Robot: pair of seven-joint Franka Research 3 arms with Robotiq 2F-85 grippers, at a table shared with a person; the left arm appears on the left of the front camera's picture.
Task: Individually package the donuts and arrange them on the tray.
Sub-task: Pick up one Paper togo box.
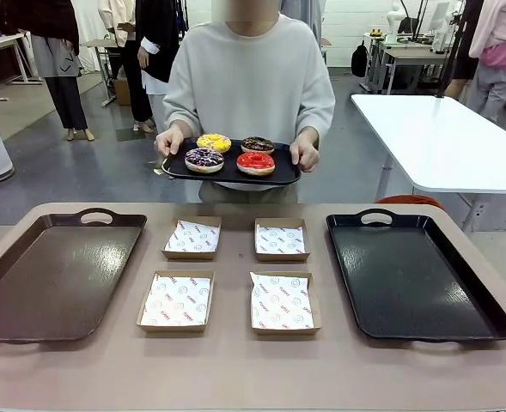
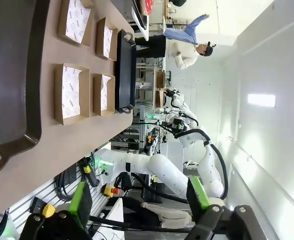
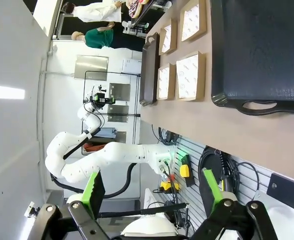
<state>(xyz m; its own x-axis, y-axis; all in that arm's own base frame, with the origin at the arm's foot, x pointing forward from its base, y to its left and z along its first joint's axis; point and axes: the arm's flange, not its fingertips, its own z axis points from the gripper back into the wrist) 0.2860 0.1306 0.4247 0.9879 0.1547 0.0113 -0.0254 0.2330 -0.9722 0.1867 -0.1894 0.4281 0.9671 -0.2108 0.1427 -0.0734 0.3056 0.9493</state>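
Donuts, four of them, lie flat with holes up on a small serving tray (image 1: pixel 175 169) that a person (image 1: pixel 248 77) holds in the air just past the counter (image 1: pixel 235 369). The yellow (image 1: pixel 214 142) and the chocolate (image 1: pixel 258 145) are on the side away from the robot's hands, the purple (image 1: pixel 204 160) and the red (image 1: pixel 256 163) on the side toward them.

Between donuts and hands sit four paper-lined boxes (image 1: pixel 176 300), with a brown tray (image 1: pixel 55 275) toward the left hand and a black tray (image 1: pixel 416 275) toward the right.

The left hand (image 2: pixel 139 200) and the right hand (image 3: pixel 151 192) hang at the robot's edge, fingers spread wide, gripping nothing. The donuts are well apart from both, about midway. Rings have no long axis to line up on. I'd guess neither arm is nearer, though the wrist views catch them too small to be sure.
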